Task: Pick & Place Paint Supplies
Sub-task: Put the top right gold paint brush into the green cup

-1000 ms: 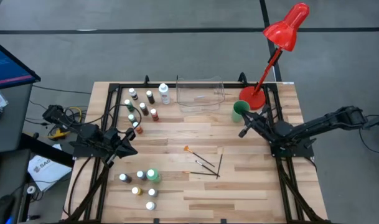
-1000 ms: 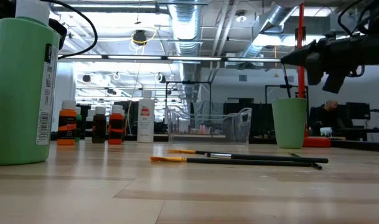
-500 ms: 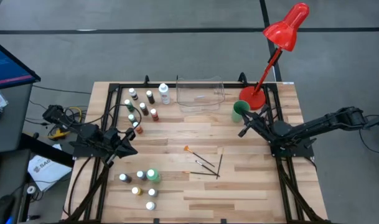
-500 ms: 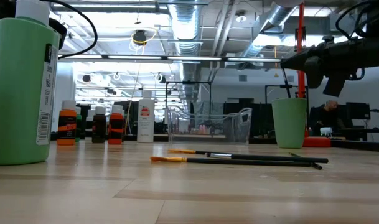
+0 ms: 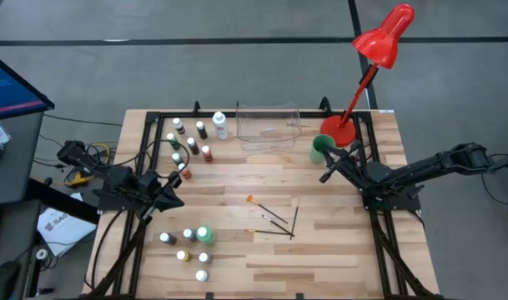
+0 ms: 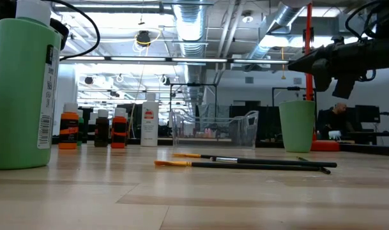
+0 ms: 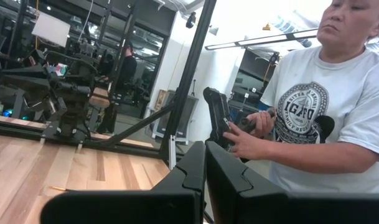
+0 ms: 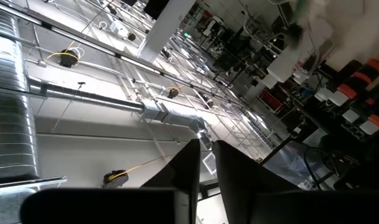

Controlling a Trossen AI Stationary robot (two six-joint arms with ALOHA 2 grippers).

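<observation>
High view: the wooden counter (image 5: 337,250) carries the paint supplies in three groups. Near the far left corner stands a cluster of small white-capped bottles (image 5: 189,143), with a taller white bottle (image 5: 219,125) just beside the clear plastic tray (image 5: 268,125). Toward the near left sits a second group, a taller green bottle (image 5: 203,235) among small ones. Several thin dark brushes (image 5: 274,220) lie loose near the middle of the counter, some crossing each other. A green cup (image 5: 321,148) stands by the round base of a red lamp (image 5: 379,46). The left gripper (image 5: 177,179) rests at the left edge, close to the far cluster of bottles. The right gripper (image 5: 327,176) hangs just in front of the green cup, holding nothing.

Low view: the taller green bottle (image 6: 22,89) fills the left foreground. The brushes (image 6: 245,163) lie flat on the wood, well ahead of the tray (image 6: 213,128) and the cup (image 6: 297,125). The right gripper (image 6: 295,64) is raised above the cup, apart from it.

Left wrist view: the left jaws are pressed together with nothing between them. A person in a white printed shirt (image 7: 313,118) sits beyond the counter holding a dark device.

Right wrist view: the right jaws show a narrow gap, empty, aimed up at the ceiling pipes.
</observation>
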